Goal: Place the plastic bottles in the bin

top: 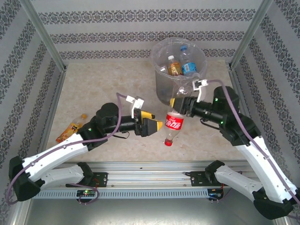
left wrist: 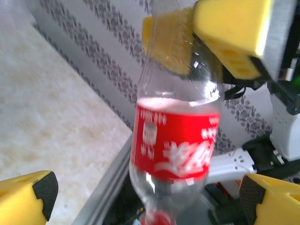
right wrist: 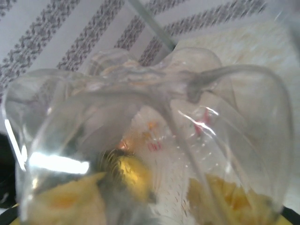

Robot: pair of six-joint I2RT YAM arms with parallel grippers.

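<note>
A clear plastic bottle (top: 174,123) with a red label hangs cap down over the table, in front of the bin (top: 164,91). My right gripper (top: 176,105) is shut on its upper, base end. In the right wrist view that clear base (right wrist: 154,117) sits right against the camera, with my yellow pads (right wrist: 61,201) seen through it. My left gripper (top: 158,126) stands open just left of the bottle. In the left wrist view the red label (left wrist: 176,140) hangs between my spread fingertips (left wrist: 28,197) without touching them.
The clear bin holds an orange-labelled bottle (top: 174,66) and a blue-labelled bottle (top: 189,64). Another bottle with an orange label (top: 71,129) lies on the table at the left, near the side wall. A metal rail (top: 150,168) runs along the near edge.
</note>
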